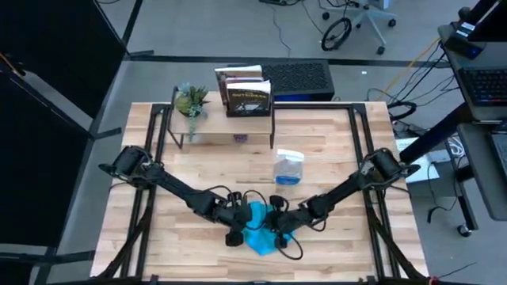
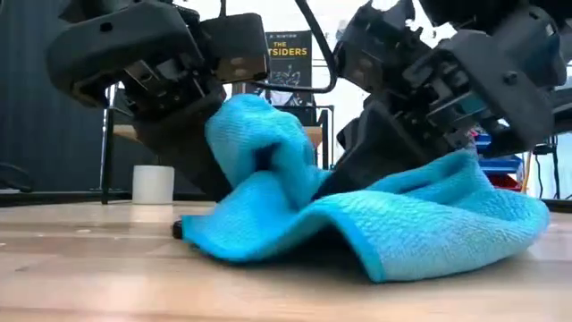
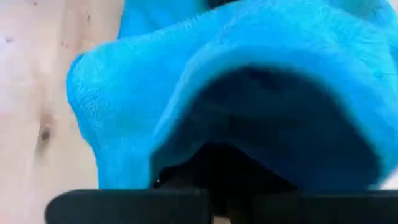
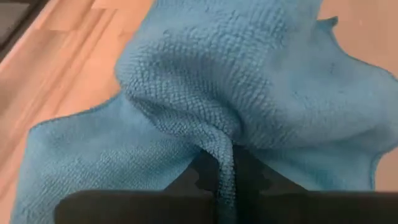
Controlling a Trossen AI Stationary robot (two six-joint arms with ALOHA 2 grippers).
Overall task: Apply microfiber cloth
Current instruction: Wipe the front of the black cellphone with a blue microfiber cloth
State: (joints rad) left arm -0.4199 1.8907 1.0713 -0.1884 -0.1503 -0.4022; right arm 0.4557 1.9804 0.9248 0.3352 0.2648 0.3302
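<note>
Bunched on the table's (image 1: pixel 158 229) front middle, the cloth (image 2: pixel 375 224) sits between us: our right gripper (image 4: pixel 227 180) pinches a fold; our left gripper's (image 1: pixel 235 229) grip we cannot tell.

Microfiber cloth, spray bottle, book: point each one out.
microfiber cloth (image 1: pixel 258 231), high view, middle of the bunched fabric.
spray bottle (image 1: pixel 288 169), high view, its clear body.
book (image 1: pixel 247 97), high view, its dark cover.
</note>
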